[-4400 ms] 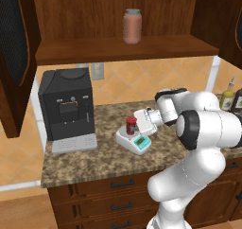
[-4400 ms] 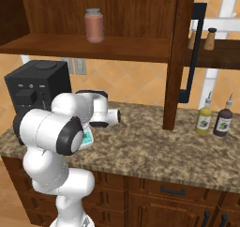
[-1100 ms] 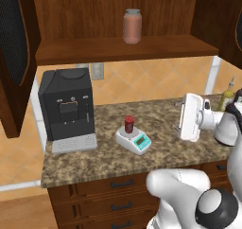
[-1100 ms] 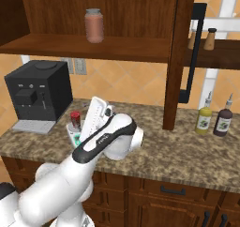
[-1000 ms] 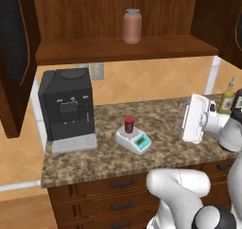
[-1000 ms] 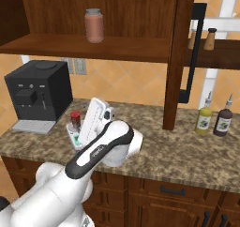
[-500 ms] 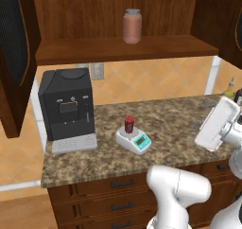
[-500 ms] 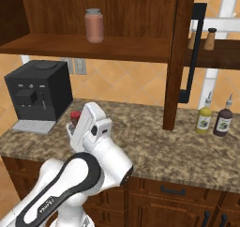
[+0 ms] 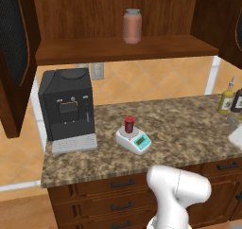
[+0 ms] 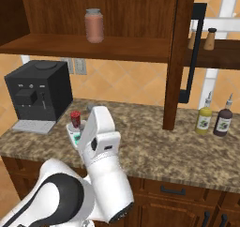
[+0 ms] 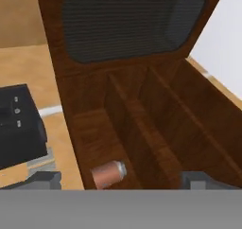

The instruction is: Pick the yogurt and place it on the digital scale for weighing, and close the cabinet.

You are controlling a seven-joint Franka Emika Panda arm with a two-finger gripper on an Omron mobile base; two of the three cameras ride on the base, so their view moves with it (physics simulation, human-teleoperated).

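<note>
The yogurt [image 9: 129, 124] stands upright on the round plate of the digital scale [image 9: 134, 140], its long axis vertical and its dark top up; the scale lies flat near the front edge of the granite counter [image 9: 189, 128], turned at a slant so its teal display faces the near right. Just to the left of it stands the black coffee machine [image 9: 66, 109], apart from the scale, with its grey drip tray in front of it, well back from the counter's near edge. At the far right of the counter two sauce bottles [image 10: 213, 117] stand side by side, well apart from the scale. Above, the cabinet [image 9: 118, 29] is open: a pinkish-orange jar [image 9: 132, 26] with a grey lid stands upright on its shelf, one glass-panelled door [image 9: 16, 57] hangs out at the left, and the other door [image 10: 180, 52] juts toward the camera at the right with its black bar handle [image 10: 192, 52] on the outer face. In the right base view the white arm [image 10: 101, 146] rises in front of the scale and covers most of it, leaving the yogurt, the left part of the scale with its plate and a sliver of the display showing. In the hand view the gripper [image 11: 124, 180] has its two dark tips far apart at the bottom corners, wide open with nothing between them, and looks at a rolled picture of the cabinet: a dark glass door panel, the shelf boards running diagonally, the jar lying sideways in the frame and the coffee machine cut off at the left edge. The drawers [image 9: 118, 195] under the counter are partly hidden by the robot's body.
</note>
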